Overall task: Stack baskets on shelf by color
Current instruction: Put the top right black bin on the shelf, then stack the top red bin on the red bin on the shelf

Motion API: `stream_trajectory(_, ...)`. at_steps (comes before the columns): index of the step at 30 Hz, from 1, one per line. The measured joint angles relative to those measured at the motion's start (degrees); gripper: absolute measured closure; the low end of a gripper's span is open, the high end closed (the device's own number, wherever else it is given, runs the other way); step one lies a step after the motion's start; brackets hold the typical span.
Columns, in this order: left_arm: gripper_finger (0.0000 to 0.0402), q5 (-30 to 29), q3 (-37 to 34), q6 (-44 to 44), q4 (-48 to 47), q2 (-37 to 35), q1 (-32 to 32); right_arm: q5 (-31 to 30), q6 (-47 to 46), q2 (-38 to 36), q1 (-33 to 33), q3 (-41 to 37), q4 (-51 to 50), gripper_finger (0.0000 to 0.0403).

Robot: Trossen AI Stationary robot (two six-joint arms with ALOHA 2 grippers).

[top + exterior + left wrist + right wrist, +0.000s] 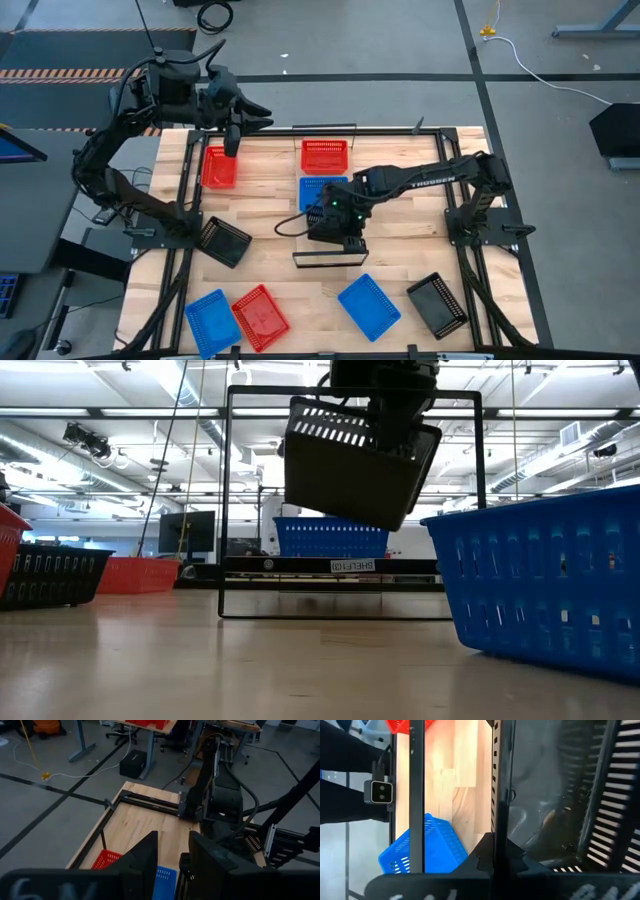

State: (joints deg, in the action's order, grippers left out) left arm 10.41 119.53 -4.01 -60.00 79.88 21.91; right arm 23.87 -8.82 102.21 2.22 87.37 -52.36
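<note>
My right gripper (338,222) is shut on a black basket (352,460) and holds it in the air above the near end of the shelf (330,565), a wood board with a dark front edge inside a thin black frame. Farther back along the shelf (328,258) a blue basket (322,190) rests on its base, with a red basket (325,155) beyond it. My left gripper (232,138) hovers open above another red basket (219,167) near the table's far left; its fingers (145,865) hold nothing. My right gripper comes from above and grips the black basket at the top of one mesh side wall (495,775), with the basket's inside (555,820) to one side of the fingers. The basket is lifted clear and hangs tilted below the gripper, its base (345,485) facing the near edge.
Loose baskets lie on the table's near part: blue (210,320), red (260,315), blue (368,305) and black (437,303). Another black one (222,240) lies at the left. A black metal frame (470,235) carries both arms. Bare wood shows right of the shelf.
</note>
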Motion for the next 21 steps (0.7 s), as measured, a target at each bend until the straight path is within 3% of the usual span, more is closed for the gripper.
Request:
stream_trajectory(6, 0.0285, -0.02, 0.02, -1.64, 0.03, 0.0, -0.04, -0.91, 1.09, -0.02, -0.01, 0.0, 0.02, 0.0383)
stream_trajectory(21, 0.0285, -0.02, 0.02, -1.74, 0.04, 0.0, -0.04, -0.13, 1.07, -0.04, -0.02, 0.0, 1.01, 0.0293)
